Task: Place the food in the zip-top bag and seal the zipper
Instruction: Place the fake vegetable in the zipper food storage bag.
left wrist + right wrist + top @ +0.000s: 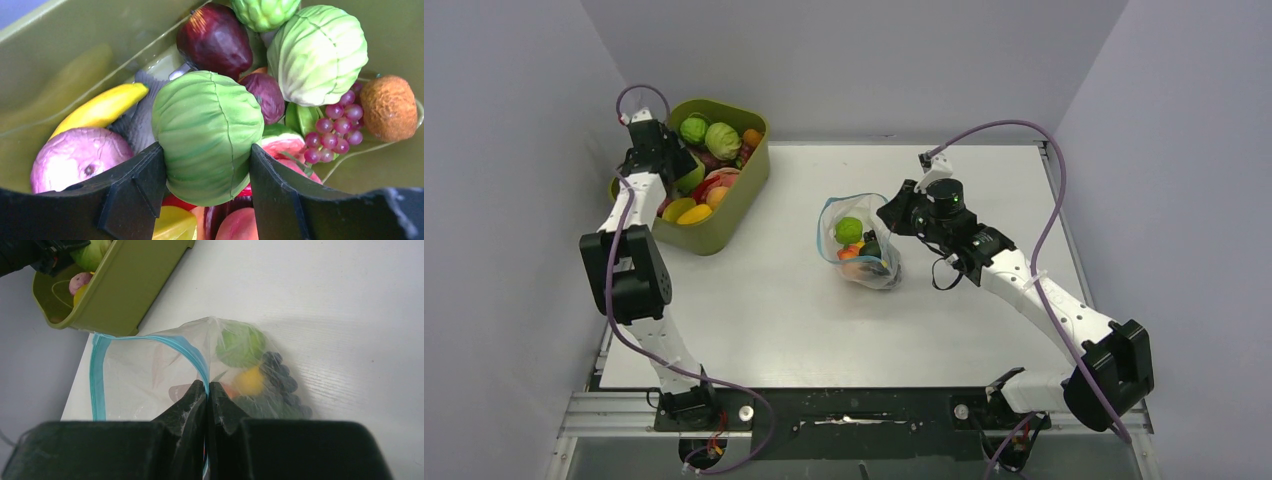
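Loading step: left hand (205, 152) clamped on a green cabbage (200, 112) inside the olive tub (736, 212), right hand (206, 388) pinched together on the zip-top bag (145, 377) at its zipper (179, 344), right of the tub; next, lift clear and carry across into the open mouth.

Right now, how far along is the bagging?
Partly done. Some food already sits in the bag. In hand: the right gripper pinches the bag's rim, mouth open; the left gripper grips a cabbage in the tub. Left: much of the tub's food, and the open zipper.
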Controlling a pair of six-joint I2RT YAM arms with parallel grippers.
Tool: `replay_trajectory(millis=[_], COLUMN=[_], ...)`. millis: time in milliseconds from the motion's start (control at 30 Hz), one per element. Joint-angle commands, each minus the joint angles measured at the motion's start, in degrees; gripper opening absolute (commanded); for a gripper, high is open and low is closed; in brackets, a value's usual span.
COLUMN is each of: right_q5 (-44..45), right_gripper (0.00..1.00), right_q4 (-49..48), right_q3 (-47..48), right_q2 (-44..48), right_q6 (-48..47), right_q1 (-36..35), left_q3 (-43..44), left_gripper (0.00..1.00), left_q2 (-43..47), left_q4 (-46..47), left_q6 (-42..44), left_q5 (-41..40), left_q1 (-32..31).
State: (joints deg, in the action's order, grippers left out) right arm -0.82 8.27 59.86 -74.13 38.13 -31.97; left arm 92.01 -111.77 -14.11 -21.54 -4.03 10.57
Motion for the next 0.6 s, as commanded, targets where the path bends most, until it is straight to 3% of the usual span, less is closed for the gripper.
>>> replay_trajectory(millis=[0, 567], right_q5=[1.3, 2.6], right_gripper=[0.00, 0.00], right_q4=[-3.2, -2.2], right_q3=[0.5, 1.2], right_q2=[2.5, 2.2], right_q6=[0.4, 3.2], right_q1=[-0.5, -0.6], left_q3=[-3.5, -8.8], left_gripper=[0.44, 0.41], left_q2=[7.1, 18.8], left_q4=[4.9, 6.1], left_q6=[0.9, -2.1], left_q5=[-0.8, 8.8], left_q1=[-0.1, -2.2])
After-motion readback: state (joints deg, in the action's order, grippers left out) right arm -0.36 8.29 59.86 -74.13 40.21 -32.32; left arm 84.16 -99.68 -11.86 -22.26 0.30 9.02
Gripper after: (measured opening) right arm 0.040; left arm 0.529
